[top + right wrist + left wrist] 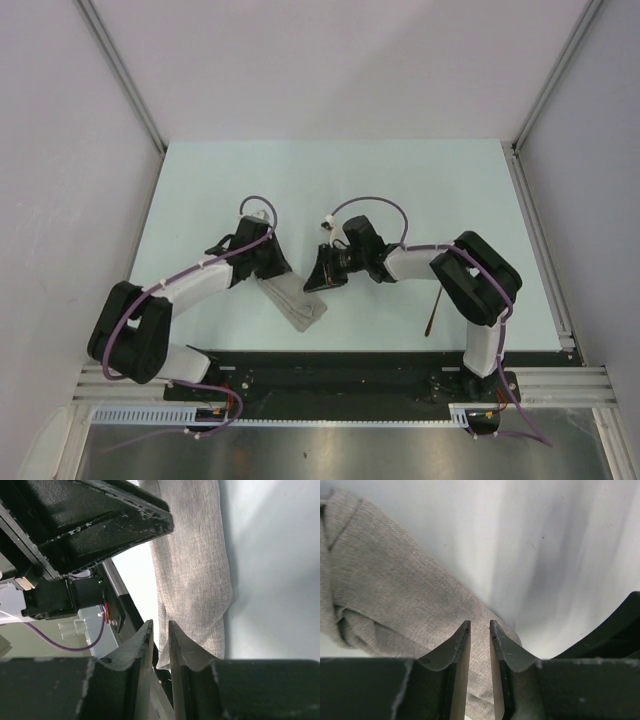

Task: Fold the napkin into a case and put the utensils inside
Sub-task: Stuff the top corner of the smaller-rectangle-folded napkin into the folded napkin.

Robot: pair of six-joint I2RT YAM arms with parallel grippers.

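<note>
The napkin lies folded as a narrow grey-beige case [300, 302] on the table between the arms, running diagonally. My left gripper [282, 270] is low over its far end; in the left wrist view the jaws [480, 625] stand a narrow slit apart with the cloth [395, 580] flat beneath them and nothing held. My right gripper [313, 282] is at the case's right edge; its jaws [160, 625] are also nearly together, over the cloth's [195, 570] near corner. The copper fork [432, 312] lies by the right arm's elbow. The black piece is hidden.
The pale table [330, 180] is bounded by white walls and metal rails [535, 230]. The black base plate [340, 375] runs along the near edge. The left gripper's black body [90, 520] fills the upper left of the right wrist view.
</note>
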